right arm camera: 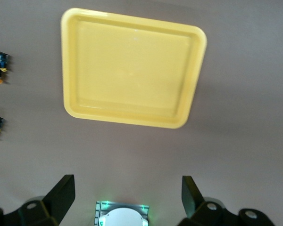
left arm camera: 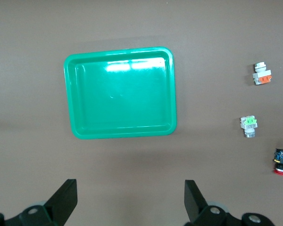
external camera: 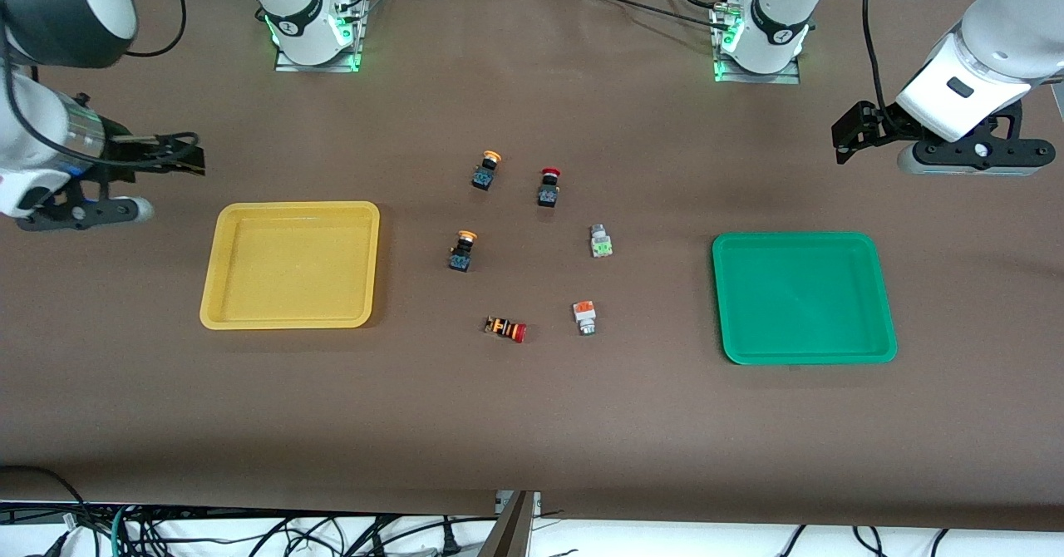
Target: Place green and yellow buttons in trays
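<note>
Up high, left gripper, fingers wide apart, holding nothing, over bare table by the green tray at the left arm's end. Right gripper same, fingers apart & empty, over table by the yellow tray at the right arm's end. Both trays w/ nothing inside. Between trays, six buttons, all apart: yellow-cap button, red-cap black one beside it, 2nd yellow-cap button, white-green button, white-orange button, and red-cap striped one, lying on its side, prob.
</note>
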`<state>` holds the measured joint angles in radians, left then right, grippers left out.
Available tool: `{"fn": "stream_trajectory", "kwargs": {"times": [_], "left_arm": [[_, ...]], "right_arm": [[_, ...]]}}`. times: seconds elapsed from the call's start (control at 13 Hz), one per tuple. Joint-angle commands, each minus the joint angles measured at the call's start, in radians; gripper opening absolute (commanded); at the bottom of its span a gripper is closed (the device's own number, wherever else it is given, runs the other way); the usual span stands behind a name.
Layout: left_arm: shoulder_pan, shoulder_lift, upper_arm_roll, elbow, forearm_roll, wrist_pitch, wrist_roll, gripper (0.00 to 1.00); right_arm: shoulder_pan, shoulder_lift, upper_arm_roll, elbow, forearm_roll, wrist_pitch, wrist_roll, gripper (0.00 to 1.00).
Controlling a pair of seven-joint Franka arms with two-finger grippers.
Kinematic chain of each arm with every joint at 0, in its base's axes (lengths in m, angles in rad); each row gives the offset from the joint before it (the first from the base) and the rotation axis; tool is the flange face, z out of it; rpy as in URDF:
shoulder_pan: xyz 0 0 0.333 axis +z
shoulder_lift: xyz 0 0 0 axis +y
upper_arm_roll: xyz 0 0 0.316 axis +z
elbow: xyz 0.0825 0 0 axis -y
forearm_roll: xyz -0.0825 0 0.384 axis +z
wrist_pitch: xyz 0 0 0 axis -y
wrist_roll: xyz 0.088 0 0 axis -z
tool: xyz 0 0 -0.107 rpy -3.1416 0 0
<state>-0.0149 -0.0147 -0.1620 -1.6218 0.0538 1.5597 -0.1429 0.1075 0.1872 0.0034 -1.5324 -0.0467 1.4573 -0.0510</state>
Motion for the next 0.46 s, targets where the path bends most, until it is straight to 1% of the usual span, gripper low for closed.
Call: {"fn": "stream_trajectory", "kwargs": {"times": [0.0,0.08,0.23,0.38], "left_arm": [[-0.003,-0.004,-0.004,0.019,0.035,-0.035,0.019,1.0],[-0.003,-0.002,-0.004,0.02,0.031,-0.059,0.019,1.0],[-0.003,0.01,-0.004,0.019,0.02,-0.069,0.008,1.0],[-0.008,0.021,-0.01,0.019,0.02,-0.073,0.008,1.0]], "right_arm": [[0.041,0.066,-0.002,0.009,0.057,0.063,0.025,1.0],[0.059,0.099,0.0,0.008,0.076,0.104,0.072,1.0],[0.127,0.174,-0.002,0.006,0.076,0.2,0.167,1.0],[0.199,0.231,-0.002,0.005,0.076,0.261,0.306,1.0]]}}
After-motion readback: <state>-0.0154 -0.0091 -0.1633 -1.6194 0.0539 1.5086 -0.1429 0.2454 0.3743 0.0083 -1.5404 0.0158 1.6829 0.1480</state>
